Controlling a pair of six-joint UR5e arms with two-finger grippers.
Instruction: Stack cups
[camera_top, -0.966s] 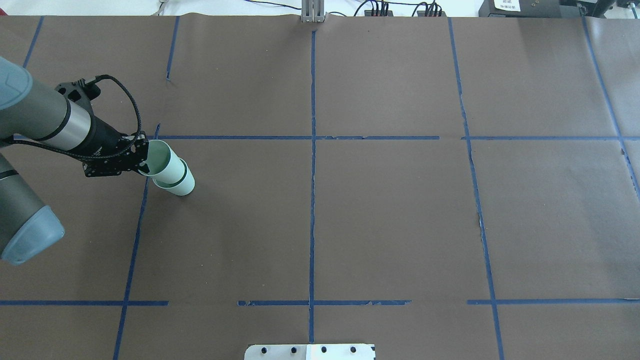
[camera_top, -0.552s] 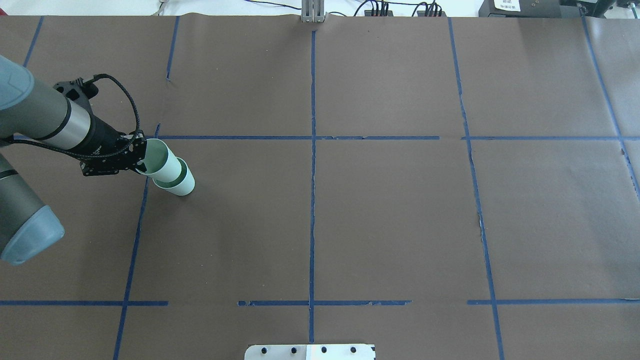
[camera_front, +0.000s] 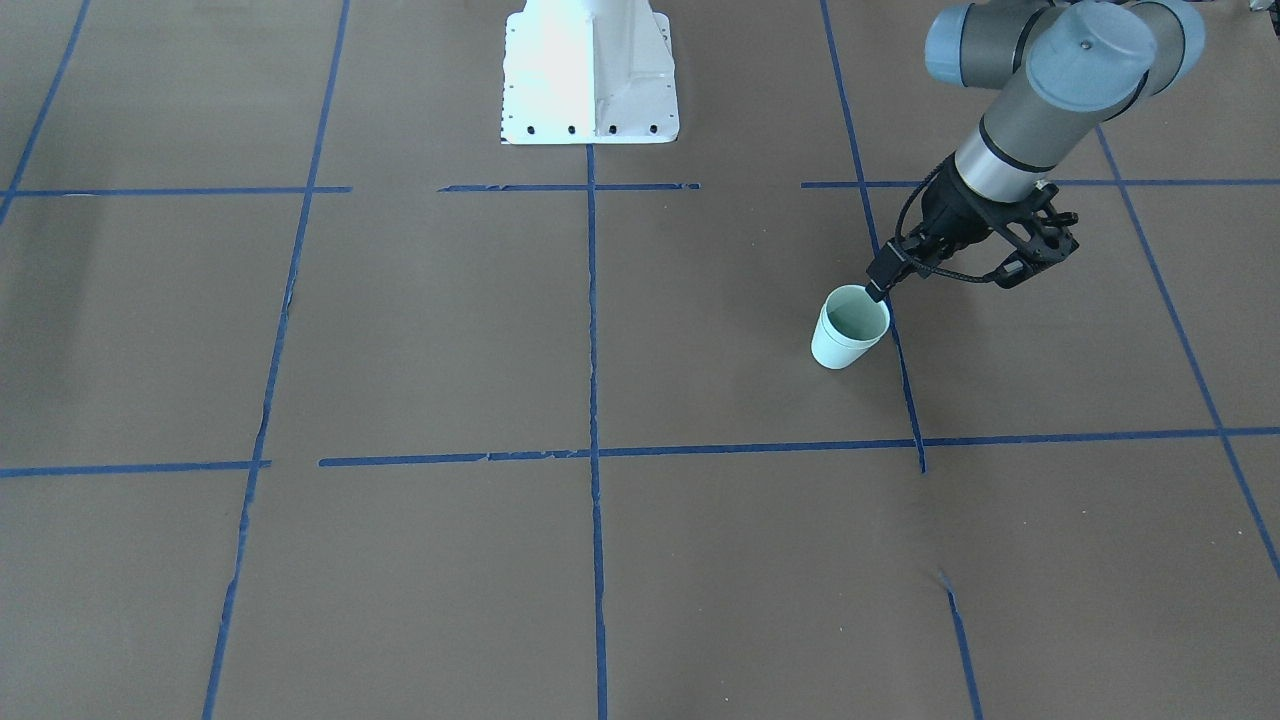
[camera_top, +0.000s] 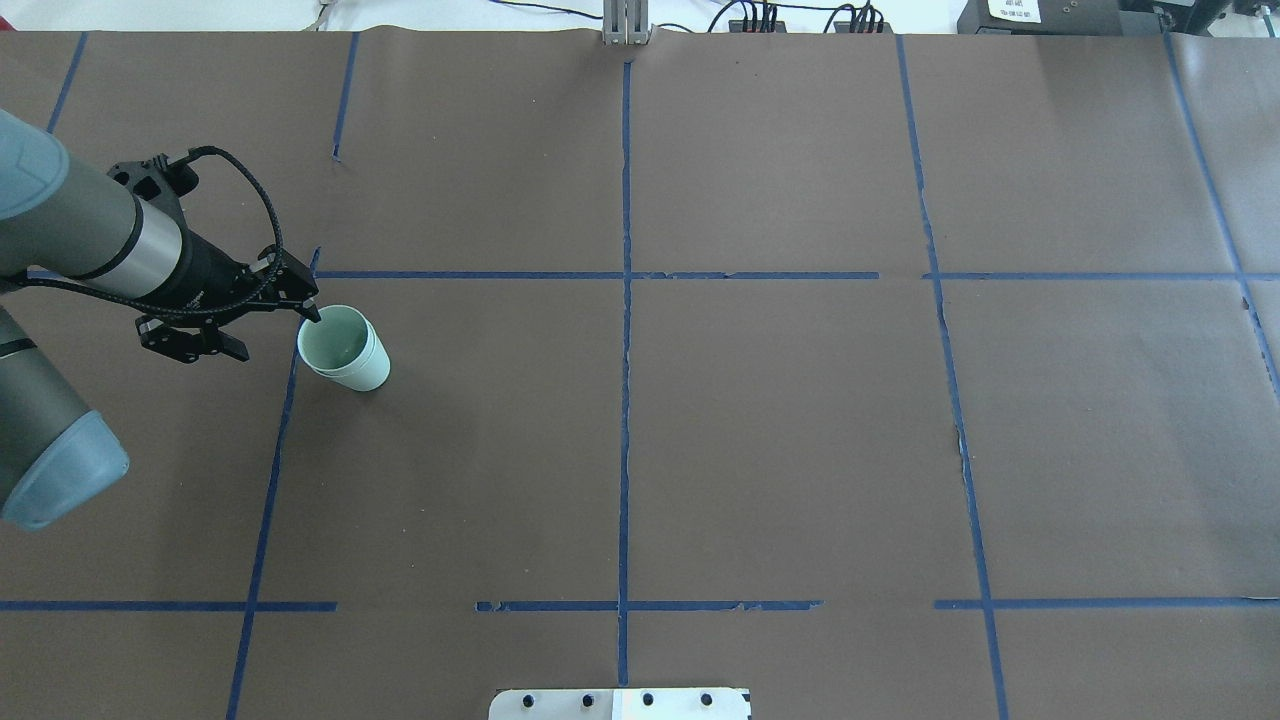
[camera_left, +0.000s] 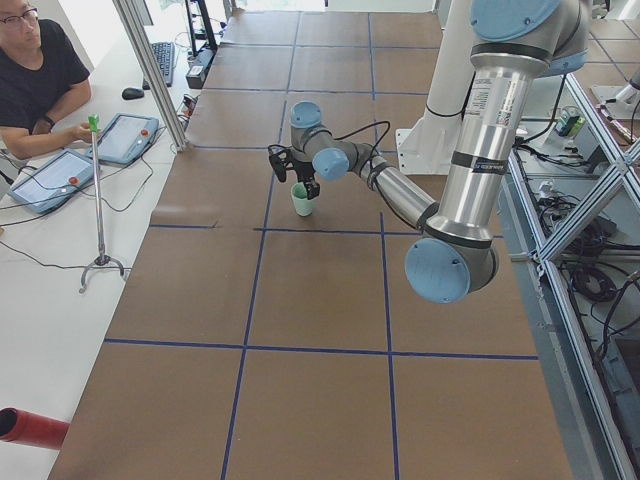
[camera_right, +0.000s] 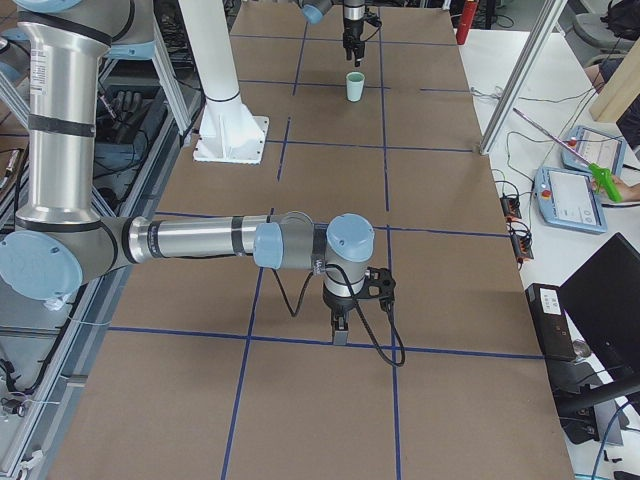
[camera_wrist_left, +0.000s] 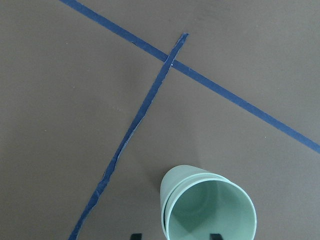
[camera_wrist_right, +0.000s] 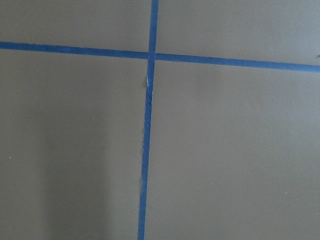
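A: Where do the cups stand?

B: The two cups (camera_top: 345, 350) are nested one inside the other. They stand upright on the brown table (camera_top: 780, 450), at about 9 o'clock from its middle in the overhead view. They sit just at 4 o'clock from a corner of the blue tape lines (camera_top: 470, 275).

A: And the left arm?

B: It enters from that view's 9 o'clock edge, with its grey forearm slanting toward 4 o'clock. The wrist is bent so that the left gripper (camera_top: 277, 334) points down at the table. Its fingers are spread wide and grasp nothing. One fingertip (camera_top: 312, 314) is at the rim's 10 o'clock edge, though contact cannot be judged. The other is out at 9 o'clock, apart from the cups. In the left wrist view one dark tip shows over the mouth of the inner cup (camera_wrist_left: 210, 215), and the other shows outside the outer cup (camera_top: 368, 376).

A: The right arm?

B: It shows only in the view from the robot's right. Its upper part is upright, its forearm runs level toward 3 o'clock, and its wrist is turned down. The right gripper (camera_right: 340, 335) points straight down, well above the table and beside a tape line. It is well apart from the cups, which stand far off at 12 o'clock. Whether its fingers are spread or closed cannot be told.
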